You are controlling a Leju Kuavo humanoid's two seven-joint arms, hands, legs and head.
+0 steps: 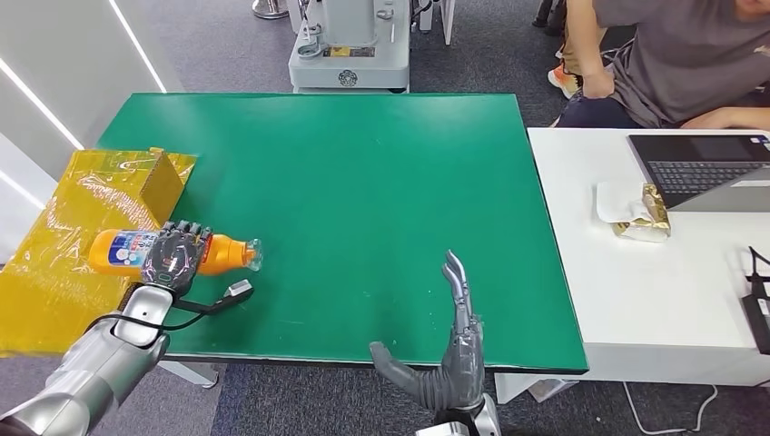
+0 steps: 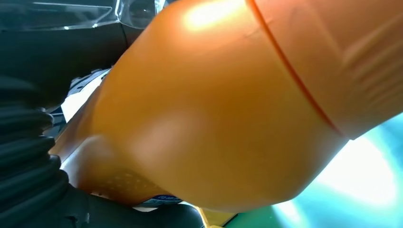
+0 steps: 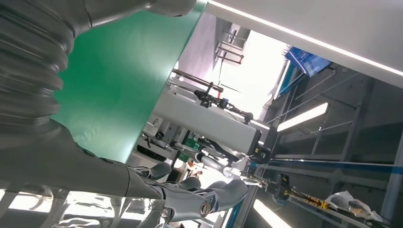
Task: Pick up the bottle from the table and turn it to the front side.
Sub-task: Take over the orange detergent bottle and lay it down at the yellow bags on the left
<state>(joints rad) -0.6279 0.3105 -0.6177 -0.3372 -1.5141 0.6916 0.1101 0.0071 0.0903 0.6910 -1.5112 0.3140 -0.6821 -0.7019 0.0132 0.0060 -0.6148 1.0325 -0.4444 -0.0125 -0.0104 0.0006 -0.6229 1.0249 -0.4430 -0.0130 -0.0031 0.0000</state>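
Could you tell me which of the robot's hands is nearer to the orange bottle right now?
Left. The left hand is wrapped over the orange bottle at the green table's left edge; the right hand is open at the near edge, well apart.

green table (image 1: 363, 182) middle open — cardboard box (image 1: 159, 186) left

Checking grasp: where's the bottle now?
Head view: orange bottle lies on its side at the green table's left edge, gripped by the left hand, beside the yellow box.

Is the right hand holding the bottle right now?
No, the right hand is open above the table's near edge; the left hand grips the orange bottle.
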